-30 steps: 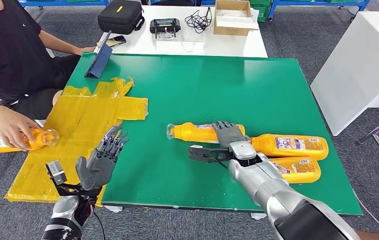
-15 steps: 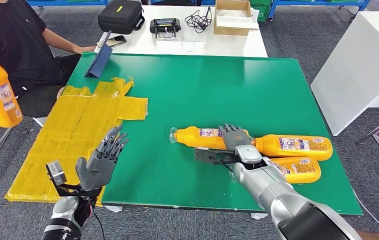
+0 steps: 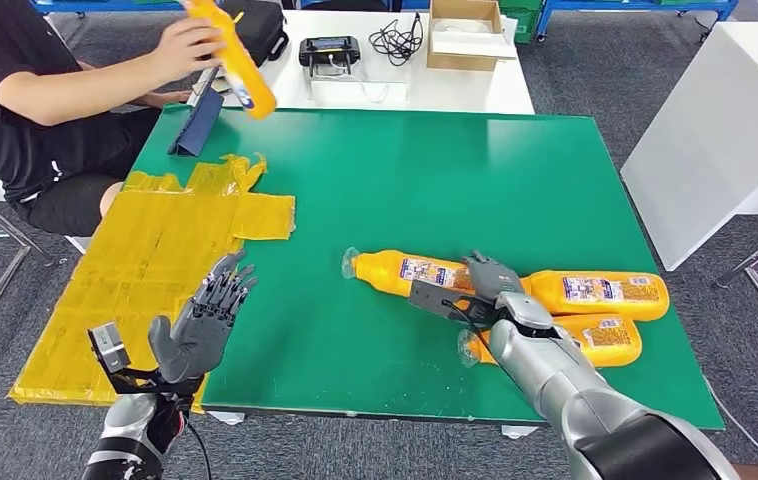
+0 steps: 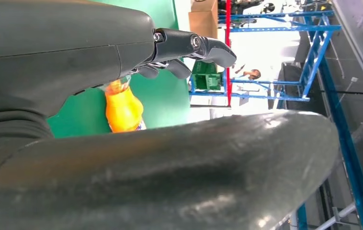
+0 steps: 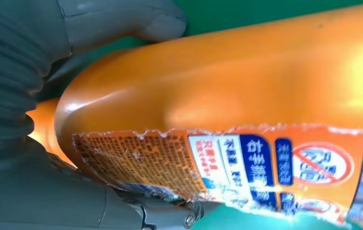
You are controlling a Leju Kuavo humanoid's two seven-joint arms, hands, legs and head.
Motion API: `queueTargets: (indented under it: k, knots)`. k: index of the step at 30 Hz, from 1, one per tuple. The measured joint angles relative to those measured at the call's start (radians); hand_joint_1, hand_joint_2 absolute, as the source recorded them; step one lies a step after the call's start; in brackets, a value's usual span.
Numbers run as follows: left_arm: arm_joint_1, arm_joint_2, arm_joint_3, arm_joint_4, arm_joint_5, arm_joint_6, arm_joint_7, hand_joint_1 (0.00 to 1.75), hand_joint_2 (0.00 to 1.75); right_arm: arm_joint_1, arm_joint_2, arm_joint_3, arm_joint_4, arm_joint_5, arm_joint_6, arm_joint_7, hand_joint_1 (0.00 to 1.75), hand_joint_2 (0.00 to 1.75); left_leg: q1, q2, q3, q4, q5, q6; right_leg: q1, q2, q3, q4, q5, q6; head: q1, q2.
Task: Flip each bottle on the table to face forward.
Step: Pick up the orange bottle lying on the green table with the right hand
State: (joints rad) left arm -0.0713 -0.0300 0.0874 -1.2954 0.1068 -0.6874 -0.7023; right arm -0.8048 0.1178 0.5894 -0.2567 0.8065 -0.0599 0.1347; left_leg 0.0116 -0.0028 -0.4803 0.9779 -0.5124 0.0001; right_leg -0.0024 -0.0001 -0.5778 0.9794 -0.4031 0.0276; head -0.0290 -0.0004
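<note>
Head view: three bottles (image 3: 410,272) on table; right robot hand (image 3: 492,285) grasps one; left robot hand (image 3: 200,322) released.

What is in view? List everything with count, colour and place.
Lying bottles: three, orange, front right of green table
Leftmost bottle: one of those three, gripped by the right hand
Raised bottle: one, orange, in the person's hand
Sheet: one, yellow, table's left side
Case: one, black, rear white table
Cardboard box: one, brown, rear white table
Person: one, black shirt, seated far left
Left hand: grey, fingers apart, front left edge
Right hand: grey, on leftmost bottle
</note>
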Motion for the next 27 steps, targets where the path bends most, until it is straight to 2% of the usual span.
queueTargets:
  k: [9, 20, 23, 27]
  knots:
    - [-0.003, 0.001, 0.0, 0.0, 0.002, 0.002, 0.0, 0.0, 0.0, -0.004, 0.0, -0.051, 0.0, -0.005, 0.013, -0.008, 1.75, 1.75, 0.0, 0.0, 0.001, 0.0, 0.0, 0.0, 0.001, 0.0, 0.001, 0.0, 0.0, 0.0, 0.0, 0.0]
    - [0.0, 0.001, 0.0, 0.0, 0.001, 0.003, 0.0, 0.0, 0.0, -0.001, 0.002, -0.067, 0.0, 0.003, 0.006, -0.028, 1.75, 1.75, 0.0, 0.0, 0.001, 0.0, 0.0, 0.0, 0.001, 0.0, 0.001, 0.0, 0.0, 0.0, 0.0, 0.0]
    - [0.008, 0.001, 0.0, 0.0, 0.001, 0.005, 0.0, 0.0, 0.0, 0.015, 0.003, -0.093, -0.004, -0.047, -0.069, -0.111, 1.75, 1.75, 0.001, 0.0, 0.001, 0.0, 0.0, 0.0, 0.0, 0.0, 0.001, 0.0, 0.0, 0.0, 0.0, 0.0]
    - [0.019, 0.0, 0.0, 0.002, -0.009, 0.035, 0.001, 0.0, 0.0, 0.063, 0.009, -0.216, -0.025, -0.225, -0.21, -0.373, 1.75, 1.75, 0.001, 0.0, -0.002, 0.0, 0.0, 0.0, 0.0, 0.0, -0.001, 0.0, 0.0, 0.0, 0.0, 0.0]
